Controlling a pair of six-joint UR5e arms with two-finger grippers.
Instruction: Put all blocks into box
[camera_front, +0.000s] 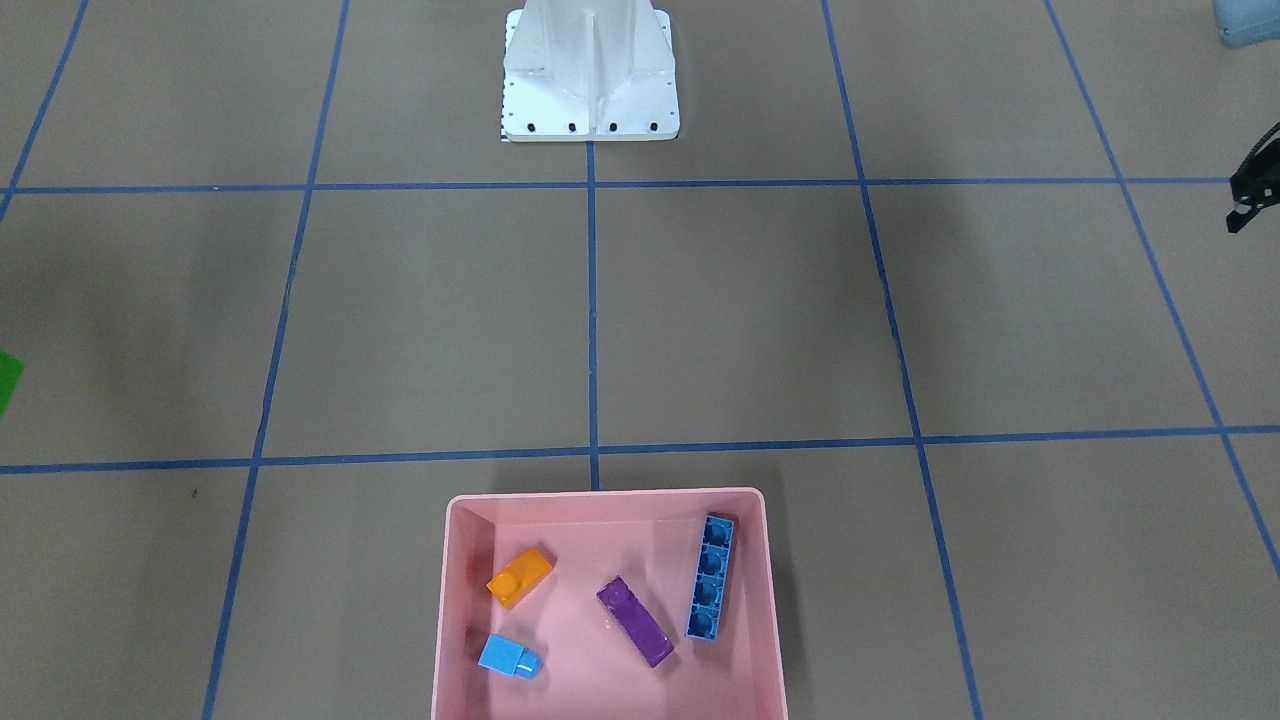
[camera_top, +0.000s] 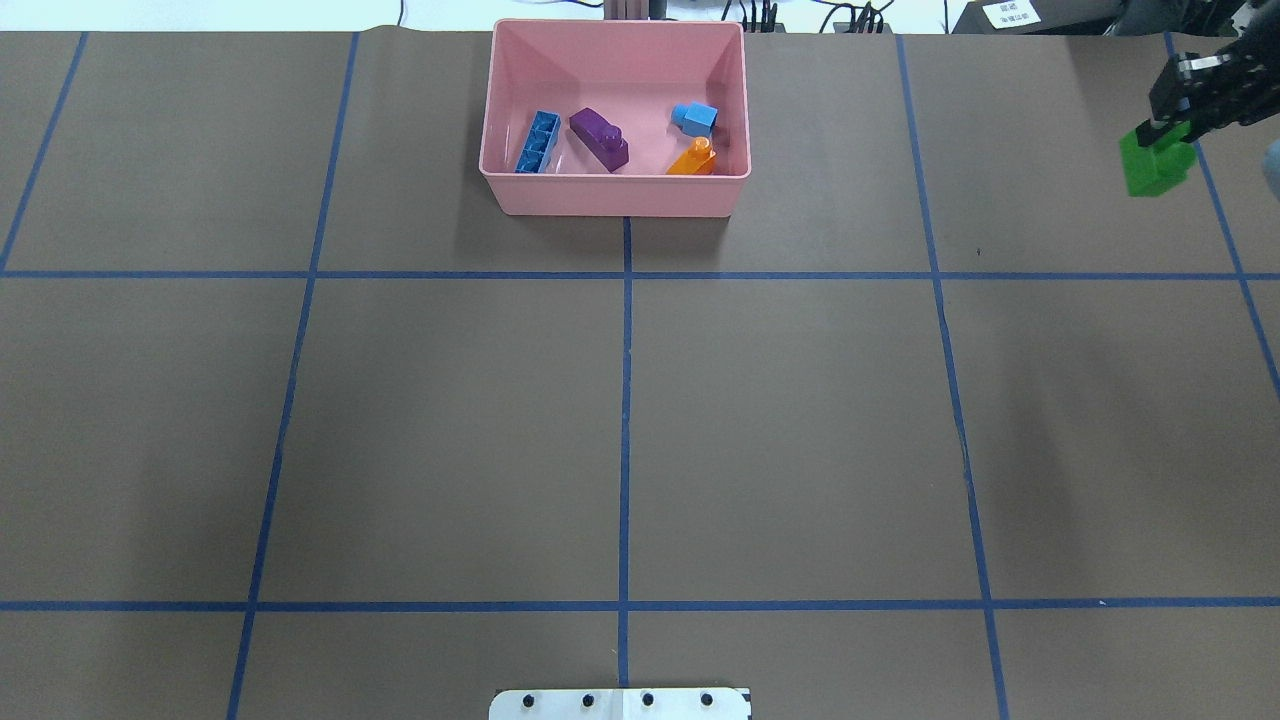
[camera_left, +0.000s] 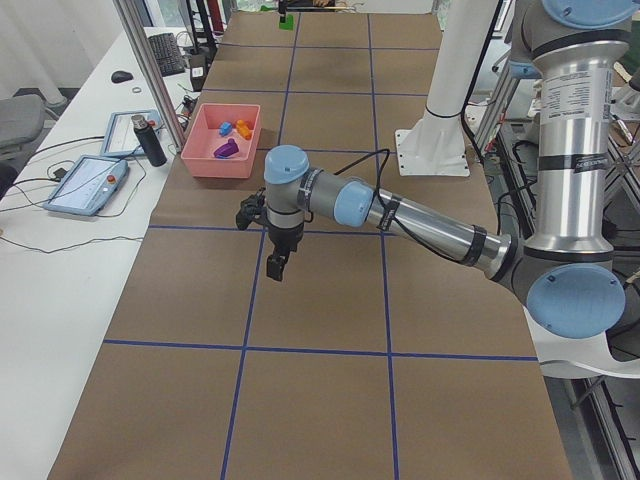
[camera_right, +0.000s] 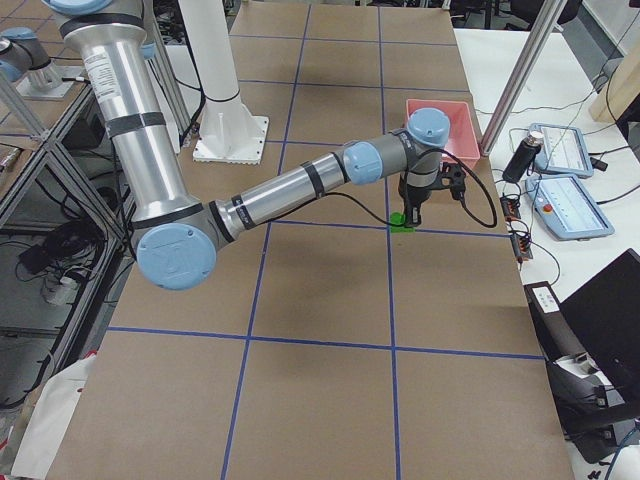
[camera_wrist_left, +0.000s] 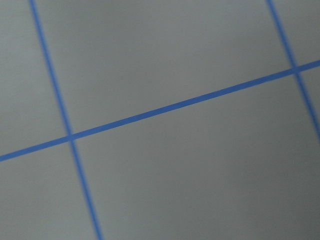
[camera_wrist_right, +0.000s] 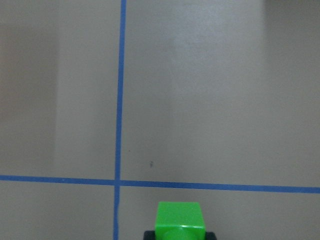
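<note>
- Since the orange block (camera_top: 692, 160), light-blue block (camera_top: 695, 118), purple block (camera_top: 598, 137) and long blue block (camera_top: 537, 143) already lie inside the box (camera_top: 615, 196), only the green block (camera_top: 1158, 170) is left outside it.
- It is held far out over the robot's right side of the desk (camera_top: 800, 420), close to the far edge.
- From the green block the box lies well apart toward the robot's left, at about the same depth along the far edge. The carry is therefore likely to be almost purely sideways.
- Its long axis is hard to read. The wrist view shows only one square end face.
- In the right wrist view the right gripper (camera_wrist_right: 178, 234) has a dark pad pressed to each side of the green block, so it looks clenched on it. The block has left the desk.
- The right arm stretches far out, its wrist pointing straight down over the block.
- The left gripper (camera_left: 277, 266) hangs over bare desk on the other side, and it is wide open.
</note>
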